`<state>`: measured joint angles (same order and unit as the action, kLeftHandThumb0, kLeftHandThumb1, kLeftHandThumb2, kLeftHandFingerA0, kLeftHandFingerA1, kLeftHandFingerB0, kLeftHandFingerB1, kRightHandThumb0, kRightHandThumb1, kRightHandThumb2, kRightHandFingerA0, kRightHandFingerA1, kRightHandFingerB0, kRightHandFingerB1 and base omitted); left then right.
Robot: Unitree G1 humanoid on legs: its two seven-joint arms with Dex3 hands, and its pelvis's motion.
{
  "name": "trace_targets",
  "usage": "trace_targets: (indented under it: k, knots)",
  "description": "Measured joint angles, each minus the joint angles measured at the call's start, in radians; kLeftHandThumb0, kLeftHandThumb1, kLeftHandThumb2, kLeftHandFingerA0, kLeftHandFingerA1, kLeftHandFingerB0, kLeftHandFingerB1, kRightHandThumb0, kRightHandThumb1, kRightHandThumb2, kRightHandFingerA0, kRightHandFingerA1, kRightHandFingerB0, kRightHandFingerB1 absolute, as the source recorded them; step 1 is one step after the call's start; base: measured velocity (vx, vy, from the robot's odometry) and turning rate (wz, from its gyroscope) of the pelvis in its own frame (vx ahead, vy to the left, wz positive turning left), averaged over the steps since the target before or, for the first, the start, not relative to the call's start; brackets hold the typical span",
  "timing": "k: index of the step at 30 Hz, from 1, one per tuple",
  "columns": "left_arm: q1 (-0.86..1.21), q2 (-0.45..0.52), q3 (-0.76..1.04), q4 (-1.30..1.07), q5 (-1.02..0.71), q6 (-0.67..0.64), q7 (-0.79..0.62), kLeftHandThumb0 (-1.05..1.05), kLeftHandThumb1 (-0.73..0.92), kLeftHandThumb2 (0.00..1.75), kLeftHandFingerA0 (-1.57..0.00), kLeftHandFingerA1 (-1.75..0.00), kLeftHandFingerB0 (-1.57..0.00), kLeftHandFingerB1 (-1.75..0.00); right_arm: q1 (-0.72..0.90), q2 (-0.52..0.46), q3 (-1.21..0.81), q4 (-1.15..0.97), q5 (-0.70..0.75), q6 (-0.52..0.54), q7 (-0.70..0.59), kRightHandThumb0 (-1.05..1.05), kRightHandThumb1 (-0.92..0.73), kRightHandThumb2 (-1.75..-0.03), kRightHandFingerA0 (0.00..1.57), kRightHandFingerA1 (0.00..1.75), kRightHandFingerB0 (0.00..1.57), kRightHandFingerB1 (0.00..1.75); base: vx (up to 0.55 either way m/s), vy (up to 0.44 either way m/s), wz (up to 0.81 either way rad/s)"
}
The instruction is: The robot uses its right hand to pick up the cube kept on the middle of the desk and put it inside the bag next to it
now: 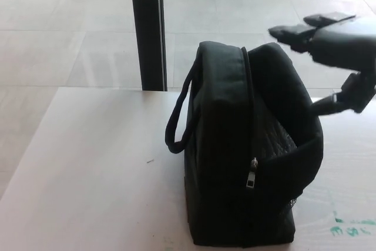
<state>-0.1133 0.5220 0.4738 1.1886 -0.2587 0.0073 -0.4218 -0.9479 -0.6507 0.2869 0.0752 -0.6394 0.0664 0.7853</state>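
One black bag [247, 151] standing upright on the white bench [88, 168], its top open, one right hand [326, 42] in the air above the bag's right side, fingers spread, holding nothing, cube hidden from sight, one dark post [147, 27] behind

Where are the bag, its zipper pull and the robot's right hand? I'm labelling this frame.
bag [220, 145]: head view, on its dark front panel.
zipper pull [252, 179]: head view, on the metal tab.
right hand [329, 42]: head view, on the palm, above the bag.
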Motion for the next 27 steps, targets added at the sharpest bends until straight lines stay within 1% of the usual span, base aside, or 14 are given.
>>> trace_targets:
  k: [1, 3, 4, 5, 9, 10, 11, 12, 13, 14, 15, 16, 24, 27]
  knots:
    - [0.001, 0.000, 0.000, 0.001, 0.000, 0.000, 0.000, -1.05, 0.48, 0.93, -0.37, -1.48, -0.31, -1.46, -0.005, -0.004, -0.025, -0.006, 0.011, 0.012, 0.008, -0.72, -0.50, -0.91, 0.01, 0.26, 0.07, 0.35, 0.00, 0.000, 0.00]
    - [0.002, 0.000, 0.002, 0.003, 0.000, 0.000, 0.000, -1.05, 0.48, 0.93, -0.37, -1.48, -0.33, -1.45, -0.006, -0.011, -0.080, -0.019, 0.031, 0.036, 0.017, -0.72, -0.51, -0.91, 0.00, 0.29, 0.08, 0.35, 0.00, 0.000, 0.00]
    - [0.003, 0.000, 0.002, 0.004, 0.000, 0.000, 0.000, -1.05, 0.47, 0.93, -0.37, -1.47, -0.35, -1.44, -0.006, -0.017, -0.121, -0.028, 0.047, 0.052, 0.021, -0.65, -0.68, -0.64, 0.06, 0.33, 0.15, 0.25, 0.00, 0.000, 0.00]
    - [0.005, 0.000, 0.003, 0.005, 0.000, 0.000, 0.000, -1.05, 0.47, 0.91, -0.39, -1.46, -0.37, -1.44, -0.006, -0.023, -0.153, -0.035, 0.060, 0.064, 0.023, -0.61, -0.67, -0.62, 0.08, 0.35, 0.15, 0.26, 0.00, 0.000, 0.00]
    - [0.007, 0.000, 0.003, 0.006, 0.000, 0.000, 0.000, -1.05, 0.49, 0.91, -0.39, -1.46, -0.35, -1.44, 0.028, -0.051, -0.290, -0.067, 0.106, 0.097, 0.023, -0.60, -0.67, -0.61, 0.09, 0.35, 0.15, 0.26, 0.00, 0.000, 0.00]
    - [0.008, 0.000, 0.003, 0.006, 0.000, 0.000, 0.000, -1.05, 0.48, 0.92, -0.41, -1.48, -0.34, -1.44, 0.043, -0.057, -0.317, -0.075, 0.114, 0.103, 0.023, -0.57, -0.66, -0.61, 0.09, 0.31, 0.16, 0.27, 0.00, 0.000, 0.00]
    - [0.009, 0.000, 0.003, 0.006, 0.000, 0.000, 0.000, -1.05, 0.48, 0.92, -0.40, -1.48, -0.33, -1.45, 0.065, -0.063, -0.351, -0.085, 0.125, 0.110, 0.023, -0.33, -0.50, -1.02, 0.03, 0.52, 0.00, 0.48, 0.00, 0.000, 0.00]
    - [0.009, 0.000, 0.003, 0.006, 0.000, 0.000, 0.000, -1.05, 0.49, 0.93, -0.37, -1.49, -0.31, -1.47, 0.097, -0.068, -0.390, -0.093, 0.135, 0.117, 0.023, -0.52, -0.65, -0.63, 0.07, 0.29, 0.14, 0.27, 0.00, 0.000, 0.00]
    - [0.009, 0.000, 0.003, 0.005, 0.000, 0.000, 0.000, -1.05, 0.49, 0.95, -0.43, -1.48, -0.30, -1.42, 0.119, -0.069, -0.416, -0.100, 0.139, 0.124, 0.023, -0.51, -0.65, -0.62, 0.08, 0.30, 0.14, 0.27, 0.00, 0.000, 0.00]
    - [0.009, 0.000, 0.003, 0.005, 0.000, 0.000, 0.000, -1.05, 0.49, 0.95, -0.43, -1.48, -0.30, -1.42, 0.152, -0.070, -0.451, -0.109, 0.146, 0.133, 0.023, -0.51, -0.65, -0.62, 0.08, 0.30, 0.14, 0.27, 0.00, 0.000, 0.00]
    - [0.009, 0.000, 0.003, 0.005, 0.000, 0.000, 0.000, -1.05, 0.51, 0.92, -0.38, -1.47, -0.31, -1.45, 0.184, -0.071, -0.484, -0.117, 0.151, 0.141, 0.023, -0.51, -0.66, -0.61, 0.08, 0.30, 0.14, 0.26, 0.00, 0.000, 0.00]
    - [0.009, 0.000, 0.003, 0.005, 0.000, 0.000, 0.000, -1.05, 0.50, 0.92, -0.37, -1.47, -0.32, -1.45, 0.218, -0.071, -0.517, -0.124, 0.156, 0.148, 0.023, -0.32, -0.52, -1.02, 0.04, 0.52, 0.00, 0.48, 0.00, 0.000, 0.00]
    - [0.008, 0.000, 0.003, 0.006, 0.000, 0.000, 0.000, -1.05, 0.48, 0.91, -0.38, -1.45, -0.33, -1.44, 0.515, -0.055, -0.765, -0.112, 0.182, 0.154, -0.010, -0.35, -0.50, -1.04, 0.02, 0.52, 0.00, 0.49, 0.00, 0.000, 0.00]
    - [0.009, 0.000, 0.004, 0.006, 0.000, 0.000, 0.000, -1.05, 0.51, 0.91, -0.35, -1.45, -0.30, -1.43, 0.636, -0.024, -0.854, -0.084, 0.188, 0.149, -0.046, -0.34, -0.55, -1.06, 0.03, 0.53, 0.00, 0.50, 0.00, 0.000, 0.00]
